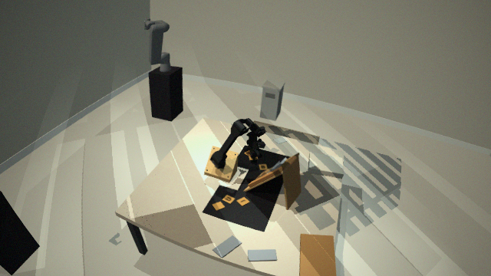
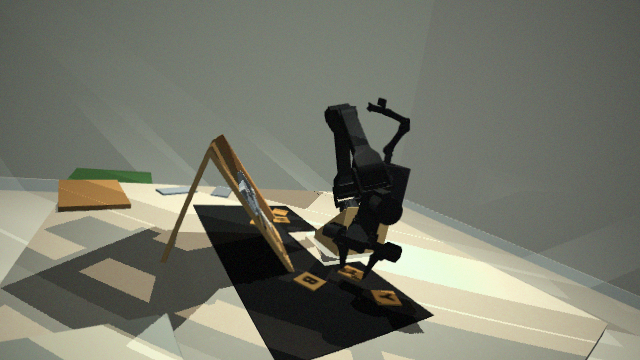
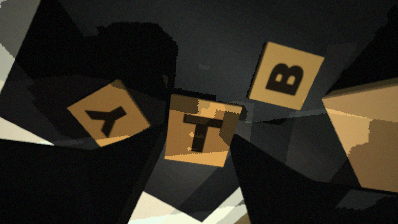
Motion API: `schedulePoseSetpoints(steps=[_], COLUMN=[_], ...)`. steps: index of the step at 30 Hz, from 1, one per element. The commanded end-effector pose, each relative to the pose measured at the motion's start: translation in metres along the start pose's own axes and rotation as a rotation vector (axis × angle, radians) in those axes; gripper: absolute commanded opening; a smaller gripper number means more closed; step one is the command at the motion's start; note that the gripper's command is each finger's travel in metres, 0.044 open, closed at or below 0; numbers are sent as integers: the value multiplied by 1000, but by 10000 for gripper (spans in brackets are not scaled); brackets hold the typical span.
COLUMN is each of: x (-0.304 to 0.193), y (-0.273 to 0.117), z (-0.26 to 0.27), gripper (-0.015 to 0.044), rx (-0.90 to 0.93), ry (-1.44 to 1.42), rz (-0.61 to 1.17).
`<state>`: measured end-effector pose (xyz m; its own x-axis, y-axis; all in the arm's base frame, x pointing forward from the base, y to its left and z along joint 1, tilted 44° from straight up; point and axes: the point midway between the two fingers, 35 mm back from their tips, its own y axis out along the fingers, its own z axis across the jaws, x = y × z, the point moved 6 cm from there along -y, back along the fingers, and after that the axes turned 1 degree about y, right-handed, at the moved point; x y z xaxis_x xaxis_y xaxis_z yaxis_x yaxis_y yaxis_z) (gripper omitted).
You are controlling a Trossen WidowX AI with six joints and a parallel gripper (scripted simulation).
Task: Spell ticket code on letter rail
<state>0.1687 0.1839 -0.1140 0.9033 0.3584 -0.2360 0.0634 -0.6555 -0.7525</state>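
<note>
My gripper (image 1: 252, 155) (image 2: 355, 270) (image 3: 200, 133) is shut on the T tile (image 2: 350, 272) (image 3: 200, 142), with a finger at each side. The tile seems held just above the black mat (image 1: 257, 220) (image 2: 295, 325). The Y tile (image 2: 386, 298) (image 3: 109, 114) and B tile (image 1: 262, 167) (image 2: 309, 280) (image 3: 287, 75) lie on either side of it. Three more tiles lie at the mat's other end: a U-like one (image 1: 229, 198), an I-like one (image 1: 242, 201) and one (image 1: 219, 206) without a readable letter. The leaning board (image 1: 265, 179) (image 2: 230, 160) is seen edge-on; its rail's letters cannot be read.
A white sheet (image 1: 239, 177) with dark marks lies by the arm's base plate (image 1: 212, 172); its print is unreadable. The board's back support (image 1: 292, 182) (image 2: 185, 205) stands behind it. Grey flat pieces (image 1: 227, 246) (image 1: 262, 254) and an orange block (image 1: 317, 253) (image 2: 92, 192) lie farther off.
</note>
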Motion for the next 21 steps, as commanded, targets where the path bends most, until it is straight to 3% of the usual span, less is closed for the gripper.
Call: schedulePoseSetpoints(steps=[1,21], x=[23,136], y=[-6,-54], z=[-3,-57], gripper=[0,0], rx=[-7,-186], ry=[45,428], rz=[-95,-582])
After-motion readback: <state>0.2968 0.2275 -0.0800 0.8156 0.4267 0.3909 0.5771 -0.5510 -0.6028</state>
